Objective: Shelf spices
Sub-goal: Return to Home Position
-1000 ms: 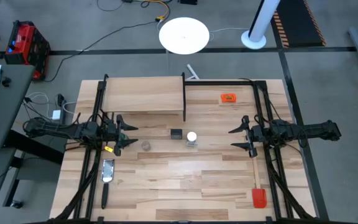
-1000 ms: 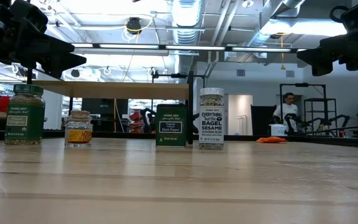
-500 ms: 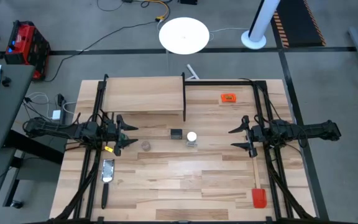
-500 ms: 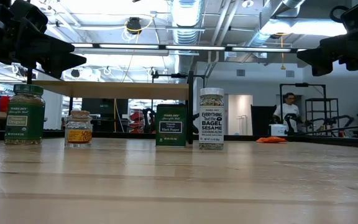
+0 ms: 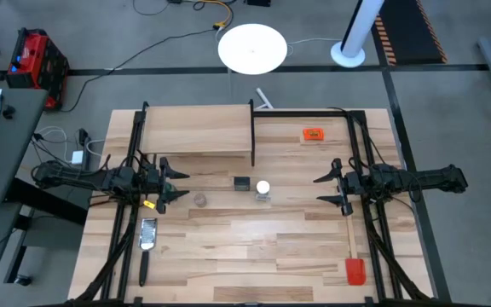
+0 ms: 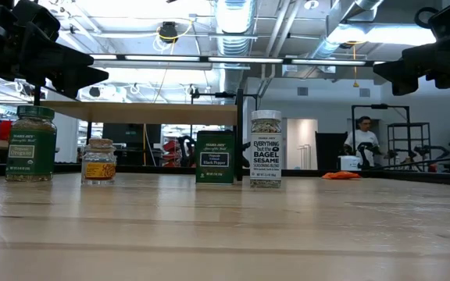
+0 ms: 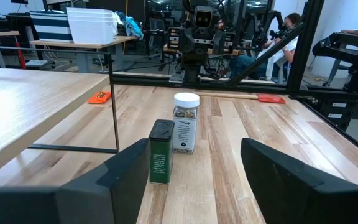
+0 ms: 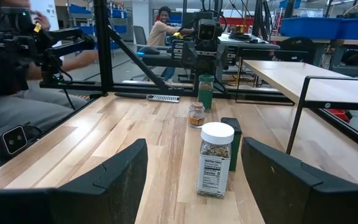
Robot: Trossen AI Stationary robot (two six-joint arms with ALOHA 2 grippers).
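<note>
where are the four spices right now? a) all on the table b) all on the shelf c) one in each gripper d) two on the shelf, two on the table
A: the green jar, brown jar, black tin and white-lidded jar all stand on the table, none on the shelf.

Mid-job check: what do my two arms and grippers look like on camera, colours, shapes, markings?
The left arm and right arm are dark, slim and jointed. The left gripper and right gripper each end in two broad, matte black, wedge-shaped fingers. A small yellow tag shows beside the left gripper; I see no other markings.
</note>
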